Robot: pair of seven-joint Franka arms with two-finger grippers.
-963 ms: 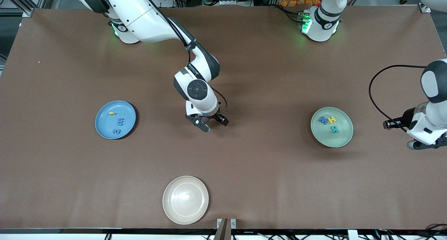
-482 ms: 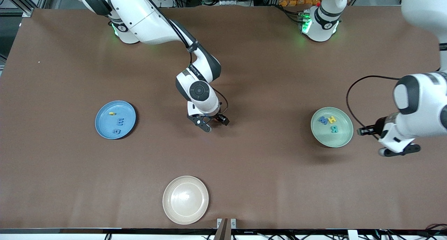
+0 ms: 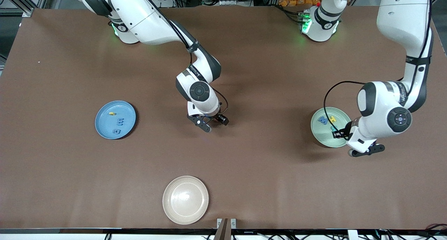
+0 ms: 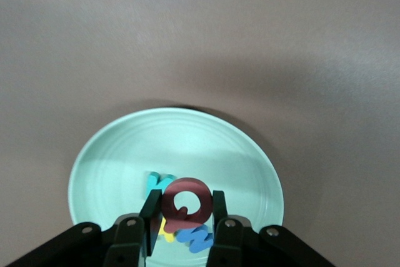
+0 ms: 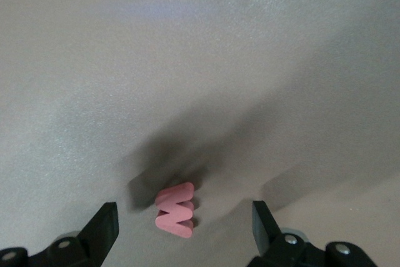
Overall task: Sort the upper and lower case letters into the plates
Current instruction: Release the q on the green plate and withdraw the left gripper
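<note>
While clamped on the small dark-red foam letter Q (image 4: 184,202), left gripper (image 4: 182,217) hangs over pale mint-green round plate (image 3: 319,137); wide-open right gripper (image 5: 181,226) straddles pink foam zigzag letter (image 5: 175,209) on mid-table.

The sky blue plate (image 3: 105,127) lies toward the right arm's end of the table, carrying a yellow letter (image 3: 111,113) and two blue letters (image 3: 121,121). The mint green plate (image 3: 323,137) lies toward the left arm's end, holding blue, yellow and teal letters (image 4: 152,182) (partly hidden). A red Q (image 4: 183,202) is pinched roughly level above it. A pink w (image 5: 175,209) lies flat mid-table.
</note>
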